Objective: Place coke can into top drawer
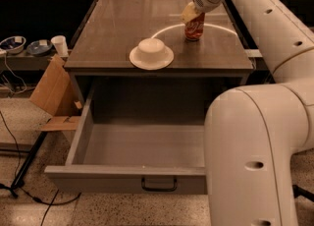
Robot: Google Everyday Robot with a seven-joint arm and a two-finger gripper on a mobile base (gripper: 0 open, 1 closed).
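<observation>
Camera view (sole view). The arm [274, 28] reaches from the R foreground across to the far-R part of the bench [117, 23]. There the end effector [190, 13] sits against the upper-L shoulder of the coke can [195, 27]. The can is upright and appears to rest on the bench top, though contact at its base is hard to confirm. It stands well apart from the upturned white bowl [151, 48] on its plate [140, 63] near the front edge. The top drawer [108, 180] is pulled out below the bench front, handle [159, 184] at ctr of the front panel, w/ no can in the visible part. Step in hand, by judgement: the pick, i.e. end effector at the can, can not yet carried. The next move calls for a firm hold, a lift clear of the bench, travel forward and past the bowl w/o clipping it, then a descent into the drawer and release. Hidden or unclear: whether the end effector is apart, together or clamped on the can cannot be told, since the wrist covers it. The can's top is covered too. The drawer's R side and part of its front lie behind the arm's large near segment [255, 161].
</observation>
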